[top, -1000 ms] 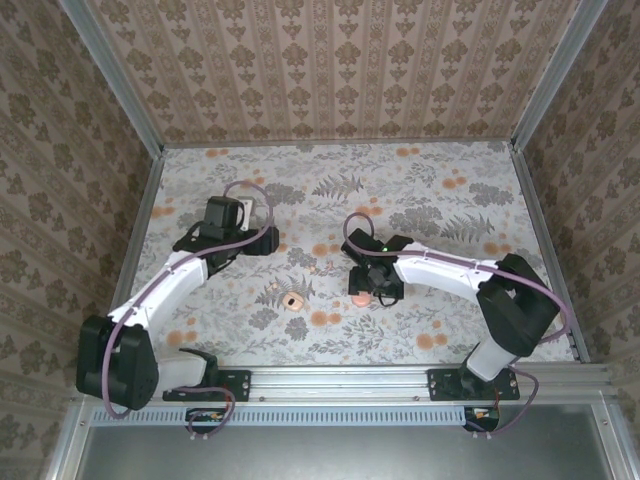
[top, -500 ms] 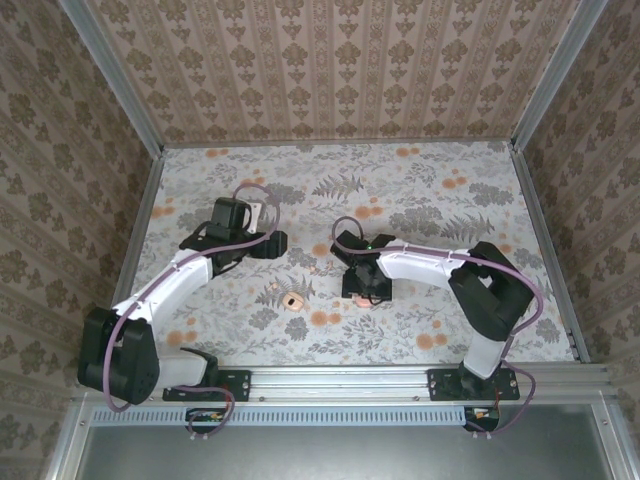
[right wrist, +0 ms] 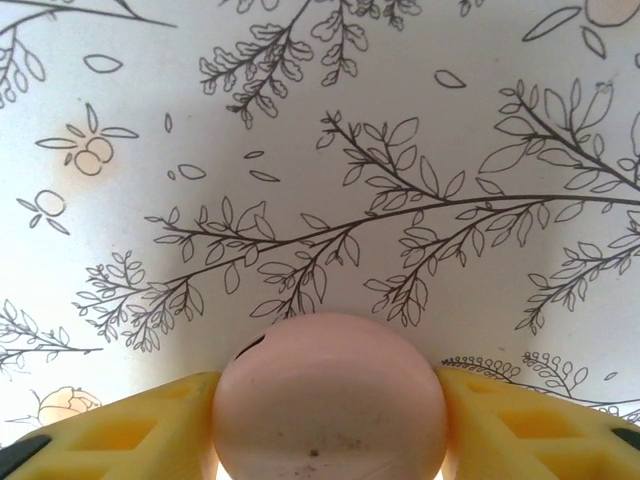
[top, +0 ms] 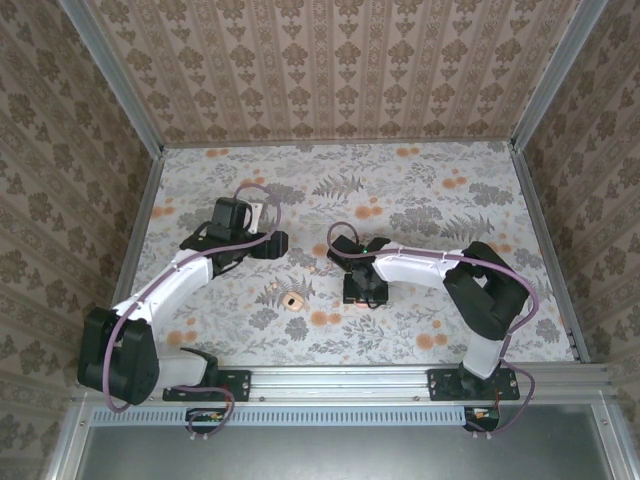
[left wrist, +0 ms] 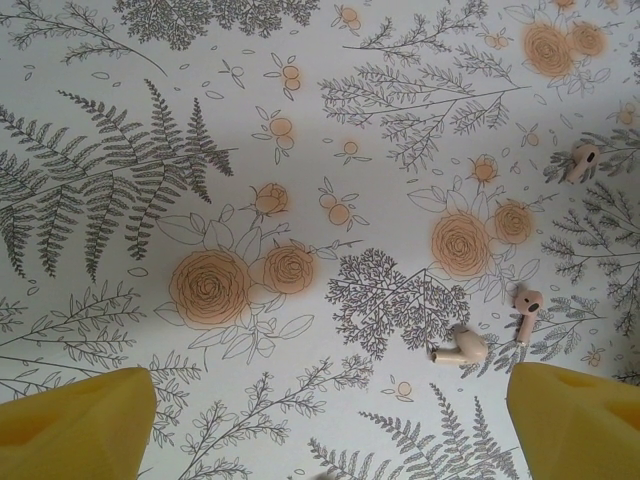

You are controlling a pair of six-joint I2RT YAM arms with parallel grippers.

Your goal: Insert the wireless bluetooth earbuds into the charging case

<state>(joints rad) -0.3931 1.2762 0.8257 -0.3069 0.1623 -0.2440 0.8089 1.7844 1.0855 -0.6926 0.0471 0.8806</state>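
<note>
The salmon-pink round plastic charging case looks smooth with a soft satin sheen, flecked by a few tiny dark specks low down. The yellow plastic fingers are matt, with moulded hollows. The pale pink plastic earbuds catch small glossy highlights. The floral printed table covering is flat and matt, paper or cloth I cannot tell. The silver metal rail has a dull brushed finish, and the white arm shells look like smooth plastic
</note>
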